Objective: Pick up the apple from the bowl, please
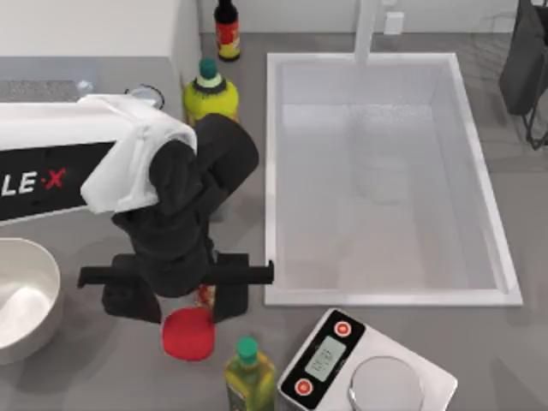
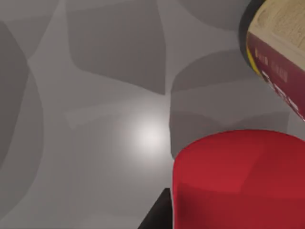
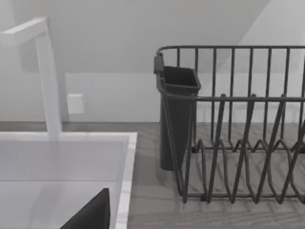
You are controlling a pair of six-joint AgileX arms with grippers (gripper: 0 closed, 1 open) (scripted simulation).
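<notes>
Between the left gripper's fingertips, the apple (image 1: 187,333) is off the counter, well apart from the bowl (image 1: 26,295); finger spacing cannot be told. Advice: avoiding the oil bottle (image 1: 248,377) nearby.

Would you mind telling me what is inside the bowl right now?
The bowl at the table's left edge shows just its pale interior, though part is cut off by the frame. The apple is outside it, between the left gripper's fingers.
</notes>
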